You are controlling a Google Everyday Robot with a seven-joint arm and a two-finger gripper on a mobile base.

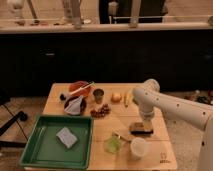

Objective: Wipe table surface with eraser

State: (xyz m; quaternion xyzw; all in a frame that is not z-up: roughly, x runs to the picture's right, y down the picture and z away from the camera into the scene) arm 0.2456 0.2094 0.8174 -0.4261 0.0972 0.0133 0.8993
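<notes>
The eraser (141,129), a small block with a tan top and dark base, lies flat on the table surface (120,120) of pale planks, right of centre. My gripper (144,122) reaches straight down from the white arm (165,104) on the right and is shut on the eraser, pressing it on the wood. A small dark mark (162,161) sits at the table's front right corner.
A green tray (35,150) with a grey-blue sponge (66,137) sits at the front left. A green cup (113,145) and a white cup (138,148) stand just in front of the eraser. Bowls (79,90), a dark cup (98,95), grapes (102,110) and fruit (116,97) are at the back.
</notes>
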